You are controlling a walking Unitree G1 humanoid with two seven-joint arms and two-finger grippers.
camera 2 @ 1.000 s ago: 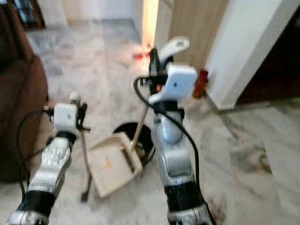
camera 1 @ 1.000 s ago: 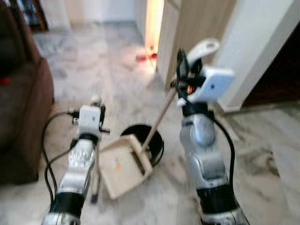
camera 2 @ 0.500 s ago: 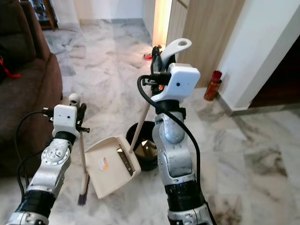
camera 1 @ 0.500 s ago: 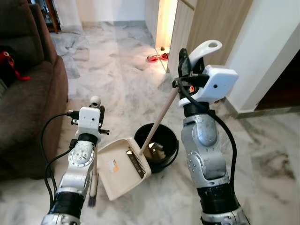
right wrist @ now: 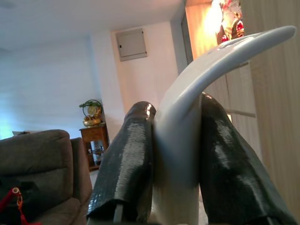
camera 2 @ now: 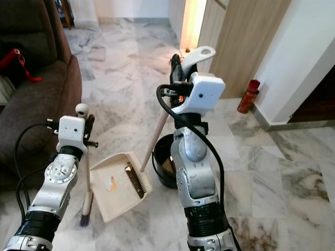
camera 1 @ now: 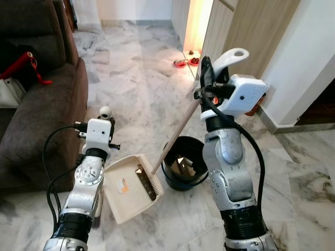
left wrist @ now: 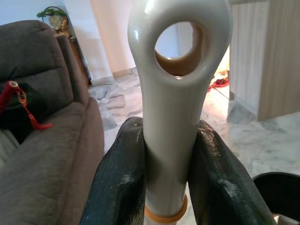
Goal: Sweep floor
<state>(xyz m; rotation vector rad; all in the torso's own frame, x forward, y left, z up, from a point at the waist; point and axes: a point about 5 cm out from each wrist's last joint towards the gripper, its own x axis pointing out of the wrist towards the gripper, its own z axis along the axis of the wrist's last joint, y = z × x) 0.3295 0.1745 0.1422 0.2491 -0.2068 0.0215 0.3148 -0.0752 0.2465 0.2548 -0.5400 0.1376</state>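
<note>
I am looking down past my two silver arms at a pale marble floor (camera 1: pixel 136 68). Nearest me, my left tool (left wrist: pixel 165 173) is clenched on the white handle of a short broom (camera 2: pixel 86 172). The broom hangs almost upright beside that arm, with its dark bristles at the floor. My right tool (right wrist: pixel 173 154) is raised higher and clenched on the curved white grip of a long-handled dustpan (camera 1: pixel 130 180). Its wooden pole slopes down and to my left, to the beige pan held off the floor between my arms. Just beyond the pan, touching or nearly touching its edge, stands a black bin (camera 1: pixel 184 168) with scraps inside. A dark brown sofa (camera 1: pixel 36 99) sits on my left, and a wood-panelled wall (camera 1: pixel 246 26) on my right.

I judge both tools' loads to be light, rigid plastic and wood. The glossy handles may twist in the grasp, so holding at the top grips, as now, seems right. The long pole would lever hard against a loose hold.

The right eye view shows a red bottle (camera 2: pixel 247 96) by the wall, which my right arm partly hides in the left eye view. The wrist views show each finger pair pressed flat against its handle, a detail too small in the head views.
</note>
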